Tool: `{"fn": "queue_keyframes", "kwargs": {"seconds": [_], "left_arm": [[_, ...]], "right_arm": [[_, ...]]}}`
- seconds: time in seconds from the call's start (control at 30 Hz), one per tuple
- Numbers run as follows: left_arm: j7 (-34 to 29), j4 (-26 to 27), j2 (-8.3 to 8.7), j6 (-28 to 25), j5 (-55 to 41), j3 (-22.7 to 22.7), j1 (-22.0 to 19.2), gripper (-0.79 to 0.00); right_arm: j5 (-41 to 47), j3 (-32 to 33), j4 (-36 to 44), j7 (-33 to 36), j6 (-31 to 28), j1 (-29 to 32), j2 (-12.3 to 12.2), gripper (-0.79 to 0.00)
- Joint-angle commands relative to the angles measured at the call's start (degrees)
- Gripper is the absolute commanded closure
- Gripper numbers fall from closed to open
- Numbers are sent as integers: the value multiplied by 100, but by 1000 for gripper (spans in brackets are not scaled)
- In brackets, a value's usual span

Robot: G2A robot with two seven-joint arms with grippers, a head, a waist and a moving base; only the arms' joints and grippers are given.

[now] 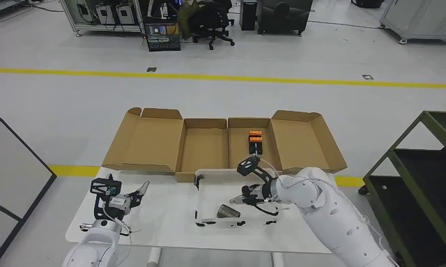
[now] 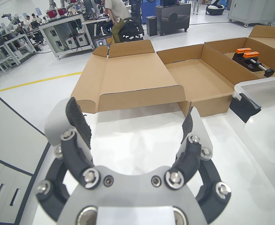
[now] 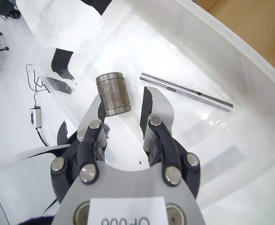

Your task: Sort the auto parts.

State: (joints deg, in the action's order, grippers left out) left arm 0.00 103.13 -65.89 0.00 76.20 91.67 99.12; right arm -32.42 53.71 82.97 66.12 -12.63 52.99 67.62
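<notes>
Two steel parts, grooved cylinder and slim polished rod, lay mid-frame in a translucent bin; left gripper and right gripper gaped.

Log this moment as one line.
right gripper open at cylinder in white bin | rod beside cylinder, apart | left gripper open over table | clamp in cardboard box

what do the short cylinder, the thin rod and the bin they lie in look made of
Cylinder: metal, likely steel, dull grey with brighter bands at both ends.
Rod: polished metal, with bright streak highlights along it.
Bin: glossy whitish plastic, seemingly translucent, since dark shapes show through its wall.
</notes>
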Motion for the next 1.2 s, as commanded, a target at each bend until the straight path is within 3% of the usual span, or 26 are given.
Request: {"fn": "queue_keyframes", "kwargs": {"seconds": [0.0,0.07,0.4,0.5,0.57,1.17], "left_arm": [[0,0,0,0,0,0,0,-785],[0,0,0,0,0,0,0,-785],[0,0,0,0,0,0,0,-785],[0,0,0,0,0,0,0,-785],[0,0,0,0,0,0,0,-785],[0,0,0,0,0,0,0,-785]], "right_arm": [[-60,-97,-71,4,-9,-61,19,-391],[-143,-189,-119,1,4,-100,35,-483],[-437,-566,-206,72,19,-253,106,-566],[-541,-654,-188,48,17,-277,123,-665],[-628,-674,-141,-107,35,-267,130,-785],[-595,-647,-111,-250,43,-238,131,-785]]}}
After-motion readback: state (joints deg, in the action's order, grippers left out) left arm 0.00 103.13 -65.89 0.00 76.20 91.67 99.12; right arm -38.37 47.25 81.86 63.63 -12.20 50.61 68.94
